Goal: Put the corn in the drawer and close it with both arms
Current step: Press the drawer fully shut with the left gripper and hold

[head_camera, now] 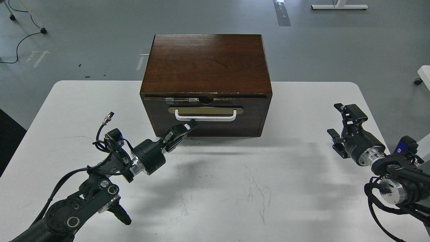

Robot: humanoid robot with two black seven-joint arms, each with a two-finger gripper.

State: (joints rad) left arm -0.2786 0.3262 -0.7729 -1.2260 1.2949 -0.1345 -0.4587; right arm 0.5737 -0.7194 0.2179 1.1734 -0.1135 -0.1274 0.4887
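Now one drawer [205, 116] sits shut on the white surface [215, 188]; left gripper [188, 127], fingers together, touches its front, while right gripper [336, 121] hangs apart, well away.

This is looking like a robotics lab or test room: a white table [215, 188] is standing on a bare grey floor [100, 33] marked with tape strips [282, 13], with loose black cables [20, 40] trailing and furniture feet [339, 6] showing behind.

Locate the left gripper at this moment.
In the head view, the left gripper is left of centre, its fingertips at the drawer front just below the white handle's left end.
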